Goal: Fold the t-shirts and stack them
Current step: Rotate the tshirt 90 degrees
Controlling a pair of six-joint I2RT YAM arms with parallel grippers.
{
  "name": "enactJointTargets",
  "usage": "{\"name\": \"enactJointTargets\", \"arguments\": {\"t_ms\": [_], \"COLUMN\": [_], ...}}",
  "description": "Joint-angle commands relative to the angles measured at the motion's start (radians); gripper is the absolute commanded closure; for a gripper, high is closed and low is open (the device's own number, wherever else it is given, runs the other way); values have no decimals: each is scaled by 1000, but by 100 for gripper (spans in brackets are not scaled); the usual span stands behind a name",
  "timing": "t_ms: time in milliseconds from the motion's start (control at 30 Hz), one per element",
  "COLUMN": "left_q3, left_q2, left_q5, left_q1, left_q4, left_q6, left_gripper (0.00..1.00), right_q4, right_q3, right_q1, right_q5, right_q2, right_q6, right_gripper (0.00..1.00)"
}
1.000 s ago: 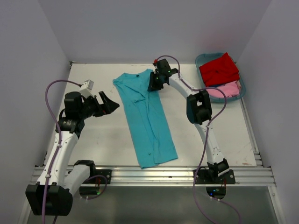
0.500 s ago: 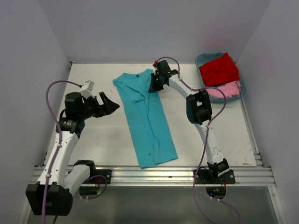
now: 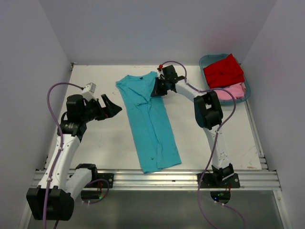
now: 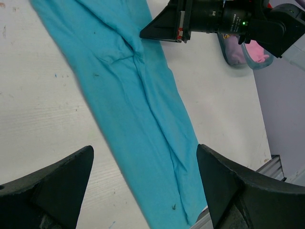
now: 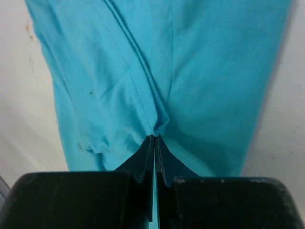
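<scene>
The turquoise t-shirt (image 4: 138,119) lies as a long strip on the white surface (image 4: 43,105). The right gripper (image 4: 144,34), its tip closed, pinches the shirt's edge.

You're in a robotics lab test cell: plain white walls (image 3: 143,28) box in a bare white table (image 3: 105,143), the left arm (image 3: 59,148) and right arm (image 3: 215,143) bolt to an aluminium rail (image 3: 152,177) along the bottom edge, and purple cables (image 3: 46,100) loop loose.

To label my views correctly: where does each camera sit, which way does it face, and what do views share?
Top external: high behind the robot, looking down: table, left arm, right arm, teal tub.
Left wrist: raised, faces right over the turquoise t-shirt; open left jaws below.
Right wrist: low, close on that shirt; right jaws shut, pinching it.
Shared: all three show that shirt.
</scene>
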Motion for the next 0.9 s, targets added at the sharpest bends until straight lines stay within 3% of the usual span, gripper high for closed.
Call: {"name": "enactJointTargets", "arguments": {"t_ms": [0,300,867], "left_q3": [-14,-17,-49], "left_q2": [-8,-3,3], "left_q5": [-4,-7,-7], "left_q1": [-5,-5,-5], "left_q4": [22,22,50], "left_q6": [28,29,25], "left_gripper": [8,8,8], "right_q4": [139,270,146], "right_q3": [-50,-126,-113], "right_q1": [3,17,109], "right_q5": [-93,-199,-317], "right_q2": [-106,-97,-57], "right_q6": [50,110,-18], "right_gripper": [100,100,100]}}
